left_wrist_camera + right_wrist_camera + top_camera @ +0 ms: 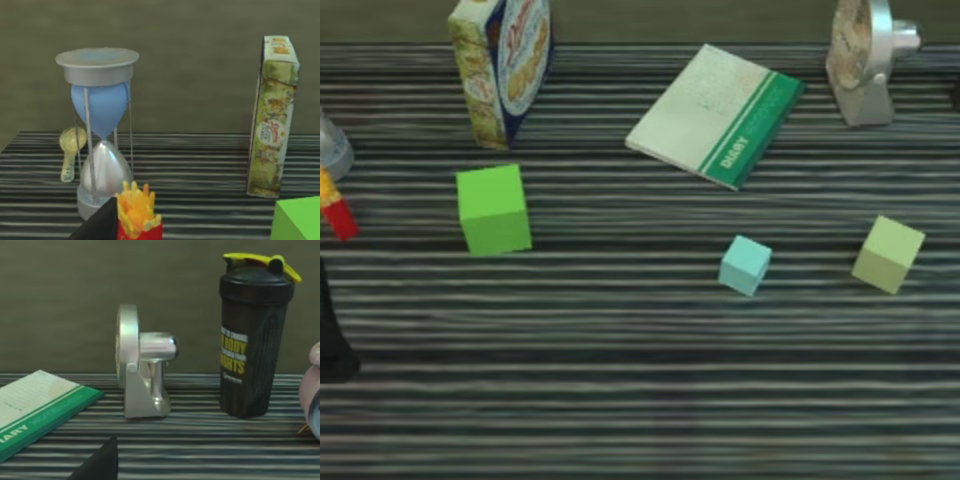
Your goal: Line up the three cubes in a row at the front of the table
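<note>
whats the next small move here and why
Probably the left arm should reach for the green cube, since it lies at the table's left, well apart from the cyan cube and the olive-yellow cube. None of the three sits in a front row yet, no pincer shows over the table in the top view, and the front strip is bare, so any cube could go first.

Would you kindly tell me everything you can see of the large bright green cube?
The green cube is the largest of the three cubes, a plain, matte, solid bright green block with no markings. It sits flat on the striped table toward the top view's left, turned slightly askew to the stripes. Its top face looks lighter than the side facing the front. It stands in front of the upright cracker box with a gap between them, and nothing touches it. One corner also shows in the left wrist view.
</note>
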